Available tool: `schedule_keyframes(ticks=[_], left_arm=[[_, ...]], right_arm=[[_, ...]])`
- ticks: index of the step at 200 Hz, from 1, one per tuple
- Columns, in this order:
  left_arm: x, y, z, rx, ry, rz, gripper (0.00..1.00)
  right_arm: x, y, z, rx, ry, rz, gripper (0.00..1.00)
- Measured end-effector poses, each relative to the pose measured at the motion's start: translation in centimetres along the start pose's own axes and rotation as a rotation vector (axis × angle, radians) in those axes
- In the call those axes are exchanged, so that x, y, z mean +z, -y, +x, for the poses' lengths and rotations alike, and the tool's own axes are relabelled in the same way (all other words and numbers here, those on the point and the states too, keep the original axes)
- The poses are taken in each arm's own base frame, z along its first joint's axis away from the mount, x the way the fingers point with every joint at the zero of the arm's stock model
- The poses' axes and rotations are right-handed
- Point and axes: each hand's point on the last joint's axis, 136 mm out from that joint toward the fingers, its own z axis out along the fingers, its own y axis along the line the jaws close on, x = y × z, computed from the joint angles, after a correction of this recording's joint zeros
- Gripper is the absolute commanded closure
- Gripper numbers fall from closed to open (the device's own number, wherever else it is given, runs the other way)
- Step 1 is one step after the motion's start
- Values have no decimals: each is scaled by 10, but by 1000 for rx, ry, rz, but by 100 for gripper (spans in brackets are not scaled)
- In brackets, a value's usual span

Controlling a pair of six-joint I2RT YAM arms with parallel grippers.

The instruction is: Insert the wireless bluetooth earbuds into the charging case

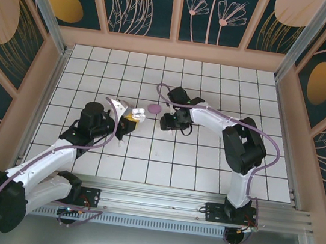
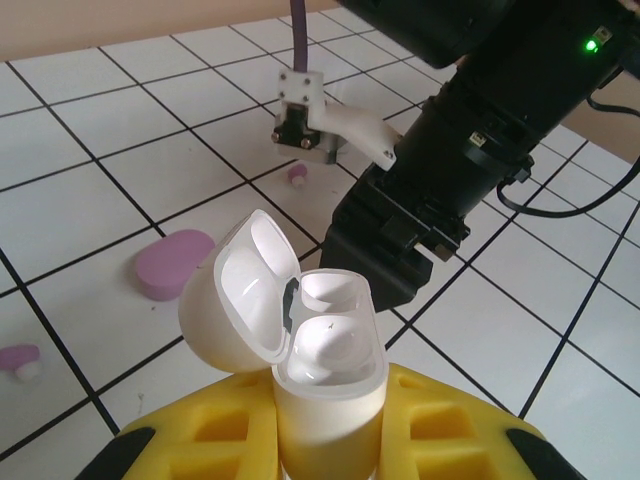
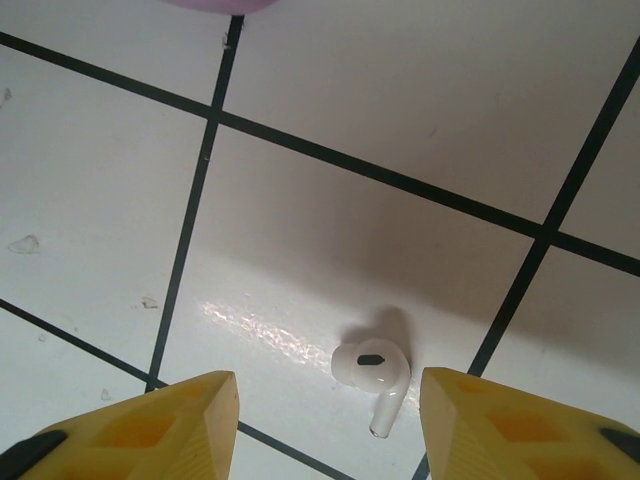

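Earbuds clearly seen: one purple earbud (image 2: 20, 358) lower left in the left wrist view, beside one purple case (image 2: 175, 262); left gripper (image 1: 133, 116) clamps the open white charging case (image 2: 300, 330), no bud seated inside, right arm (image 2: 450, 170) looming behind; right gripper (image 3: 326, 398), fingers half apart, straddles one white earbud (image 3: 372, 372) on a tile (image 3: 330, 240), untouched.

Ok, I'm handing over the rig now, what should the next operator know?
Left tool: shut on the open white charging case.
Right tool: open, straddling a loose white earbud on the tile, not gripping.
Done: no earbud seated in that case yet.
Left: insert both loose white ones; then a purple earbud and a second purple earbud, both on the tiles near the closed purple case.
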Motion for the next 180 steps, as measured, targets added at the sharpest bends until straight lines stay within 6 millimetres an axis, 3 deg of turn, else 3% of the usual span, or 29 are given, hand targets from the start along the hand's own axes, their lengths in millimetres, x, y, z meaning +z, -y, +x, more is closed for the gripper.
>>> schedule_keyframes(ticks=[85,180], left_arm=[[1,8,-7,-14,29,48,100],[1,11,-8,-14,33,67,100]], right_arm=[[13,3,13,-45,-44,76,54],[17,5,0,-64,-32,131,62]])
